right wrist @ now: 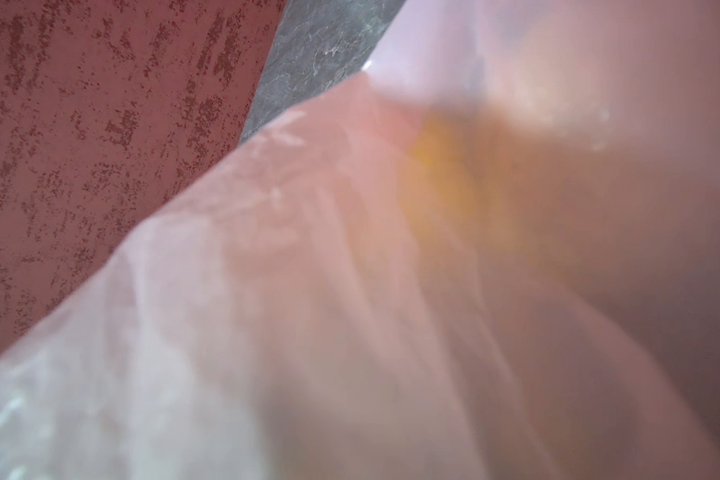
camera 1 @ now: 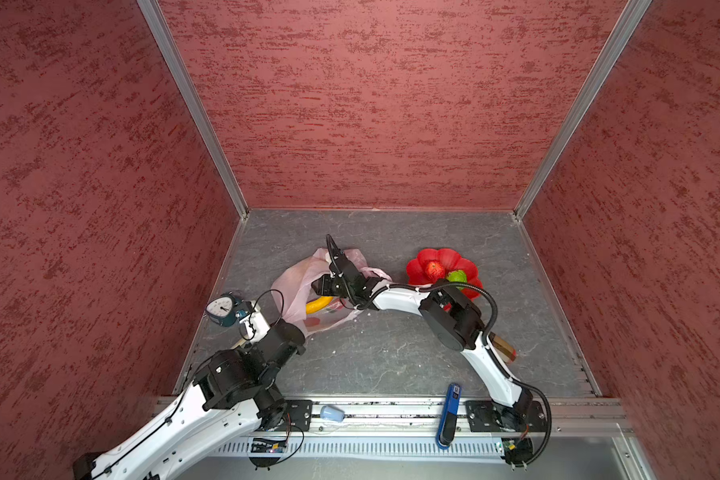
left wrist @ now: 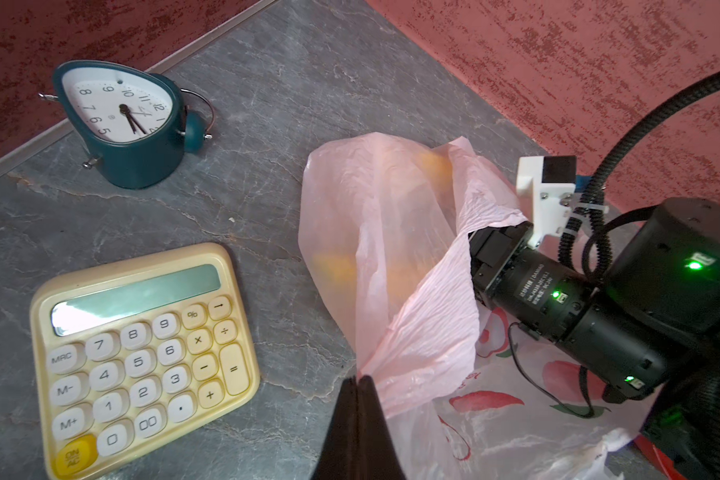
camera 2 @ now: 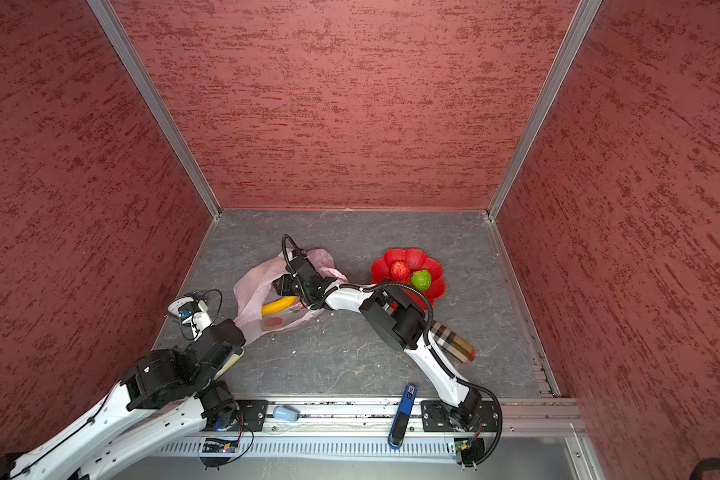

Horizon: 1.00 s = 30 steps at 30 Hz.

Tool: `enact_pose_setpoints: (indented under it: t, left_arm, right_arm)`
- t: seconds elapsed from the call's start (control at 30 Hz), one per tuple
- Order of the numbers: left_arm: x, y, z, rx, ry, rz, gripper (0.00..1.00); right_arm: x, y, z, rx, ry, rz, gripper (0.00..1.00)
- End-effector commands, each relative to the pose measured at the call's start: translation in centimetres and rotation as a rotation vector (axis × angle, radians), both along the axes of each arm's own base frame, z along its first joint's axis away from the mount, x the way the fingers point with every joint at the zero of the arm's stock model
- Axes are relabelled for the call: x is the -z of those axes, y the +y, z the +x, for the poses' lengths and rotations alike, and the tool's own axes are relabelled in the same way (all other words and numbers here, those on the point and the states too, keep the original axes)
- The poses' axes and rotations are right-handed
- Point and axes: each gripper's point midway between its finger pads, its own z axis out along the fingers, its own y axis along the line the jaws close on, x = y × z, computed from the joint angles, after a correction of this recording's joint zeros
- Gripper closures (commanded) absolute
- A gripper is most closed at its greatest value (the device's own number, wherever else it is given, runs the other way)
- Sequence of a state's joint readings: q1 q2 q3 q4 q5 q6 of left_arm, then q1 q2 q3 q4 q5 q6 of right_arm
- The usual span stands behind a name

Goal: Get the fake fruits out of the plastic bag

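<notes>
Bag (camera 1: 296, 282) lies crumpled mid-table near the glossy red dish (camera 1: 416, 266): thin, slippery, see-through pink film. Your left claw (left wrist: 358, 384) is pinched shut on its twisted edge, so hold the mouth taut. Right claw (camera 1: 321, 286) is buried inside with its jaws hidden, so I cannot tell its state. Take the smooth, curved banana (camera 1: 319, 304) in the bag's mouth by its middle, clear of the film; the apple (camera 1: 434, 270) and green fruit (camera 1: 457, 277) already sit in the dish

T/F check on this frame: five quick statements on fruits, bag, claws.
1. The red apple lies in the red flower-shaped dish. True.
2. The banana is in the dish. False: it lies in the plastic bag.
3. The left claw is shut on a twisted part of the bag. True.
4. The right claw hovers over the dish. False: it reaches into the bag.
5. The green fruit is in the bag. False: it sits in the dish beside the apple.
</notes>
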<state>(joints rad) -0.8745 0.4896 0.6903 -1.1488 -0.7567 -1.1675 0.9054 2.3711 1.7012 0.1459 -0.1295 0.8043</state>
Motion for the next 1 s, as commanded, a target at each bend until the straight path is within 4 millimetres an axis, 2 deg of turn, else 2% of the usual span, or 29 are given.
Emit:
enact_pose_setpoints:
  t: [0.0, 0.13, 0.4, 0.6, 0.8, 0.97]
  left_arm:
    - [0.3, -0.8, 0.4, 0.025, -0.003, 0.004, 0.98]
    - [0.1, -1.3, 0.7, 0.041, -0.013, 0.001, 0.98]
    - [-1.7, -2.7, 1.6, 0.093, -0.064, -0.025, 0.98]
    - [1.1, -3.3, 0.4, 0.134, 0.008, -0.063, 0.98]
    - [4.2, -2.5, -1.2, 0.116, 0.111, -0.046, 0.98]
    - [4.5, -1.7, -1.4, 0.09, 0.086, -0.053, 0.98]
  right_arm:
    - [-2.5, 1.0, 1.2, 0.013, -0.014, 0.101, 0.51]
    - [-3.0, 0.5, 0.9, 0.015, -0.035, 0.073, 0.52]
    - [-3.9, -3.5, 0.4, 0.016, -0.151, -0.166, 0.51]
    - [-4.6, -6.2, -1.8, -0.018, -0.137, -0.319, 0.48]
    - [-2.8, -6.0, -2.8, -0.005, -0.049, -0.343, 0.47]
    - [-1.0, -4.0, -3.2, -0.021, -0.003, -0.364, 0.47]
